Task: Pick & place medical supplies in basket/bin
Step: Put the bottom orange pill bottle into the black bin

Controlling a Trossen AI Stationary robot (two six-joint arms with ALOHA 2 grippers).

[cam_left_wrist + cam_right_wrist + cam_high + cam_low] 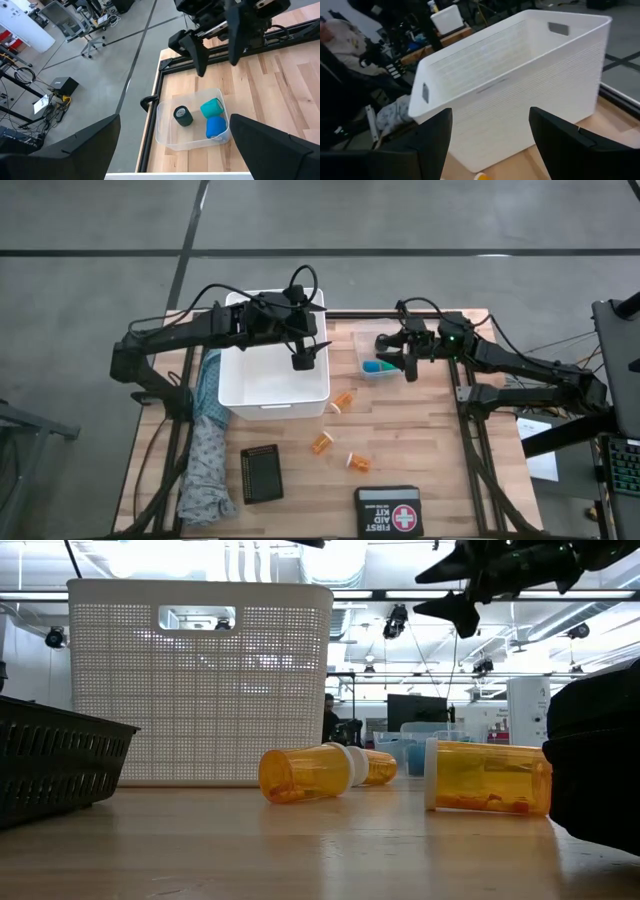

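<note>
High view showed the left gripper over the white basket, its fingers spread wide and empty. The right gripper hung above the clear tub, jaws apart, seemingly holding nothing. Blue, green and black pieces sat in that tub; three orange pill bottles lay on the table.

The left arm is reaching in from the table's left side, its left gripper hanging with fingers spread wide and holding nothing. The right arm is stretching in from the right, its right gripper hovering with fingers apart and nothing between them.
</note>
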